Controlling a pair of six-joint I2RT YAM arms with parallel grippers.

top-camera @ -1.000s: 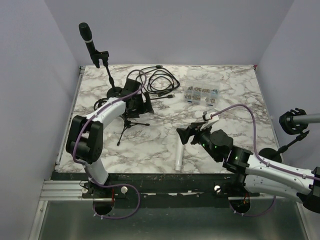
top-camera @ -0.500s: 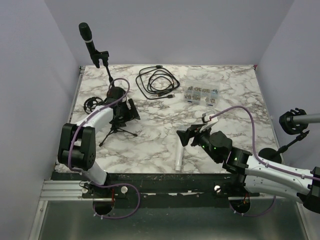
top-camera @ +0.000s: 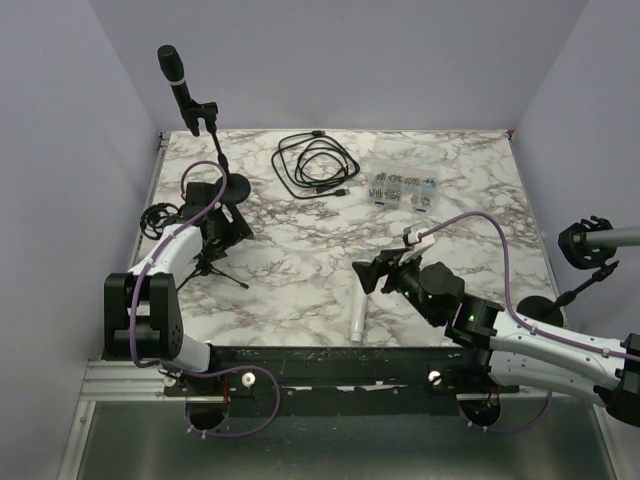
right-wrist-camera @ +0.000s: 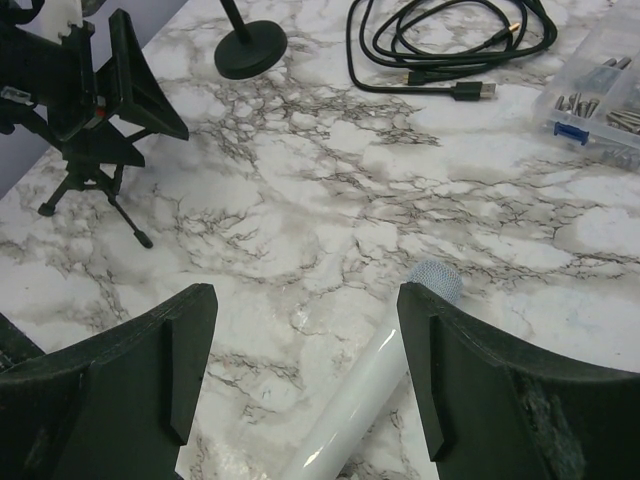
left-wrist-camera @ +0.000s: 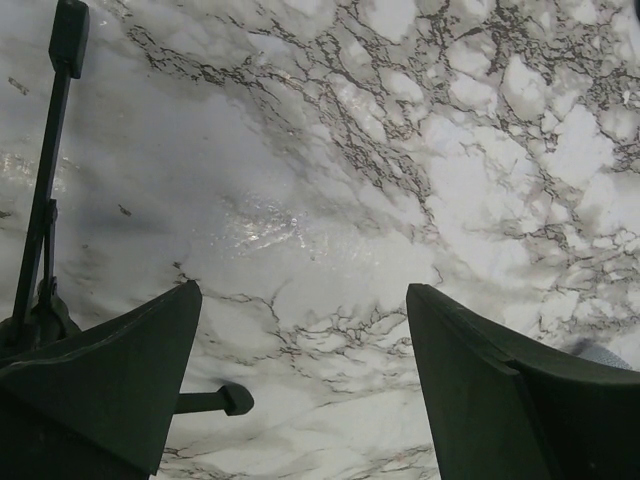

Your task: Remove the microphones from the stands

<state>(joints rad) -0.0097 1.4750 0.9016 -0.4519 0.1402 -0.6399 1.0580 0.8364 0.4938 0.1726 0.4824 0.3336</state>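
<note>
The white cylindrical microphone (top-camera: 357, 315) (right-wrist-camera: 365, 395) lies flat on the white-and-grey marbled desk (top-camera: 470, 220) near its front edge, off any stand, with its grey mesh head pointing toward the far side. The right tool (top-camera: 372, 272) (right-wrist-camera: 305, 295) hangs just over that head end with its fingers spread wide and neither one on the microphone. Well to the left, a small black tripod stand (top-camera: 213, 268) (right-wrist-camera: 95, 185) sits on its splayed legs directly under the left tool (top-camera: 225, 225) (left-wrist-camera: 303, 295). That tool is also spread. The left wrist view shows marble and the foot of one tripod leg between its fingers, with another leg running up the far left edge. Whether the tool's body touches the tripod's top I cannot tell. Behind the tripod a tall black stand with a round base (top-camera: 235, 187) (right-wrist-camera: 250, 52) carries a black handheld microphone (top-camera: 172, 68), clipped in at a slant. The right wrist view cuts this stand off above its base. Farther back lie a coiled black cable (top-camera: 318, 165) (right-wrist-camera: 450, 40) and a clear plastic box of small parts (top-camera: 402, 187) (right-wrist-camera: 605, 90). Only the top view shows another black stand (top-camera: 590, 240) at the right edge.
</note>
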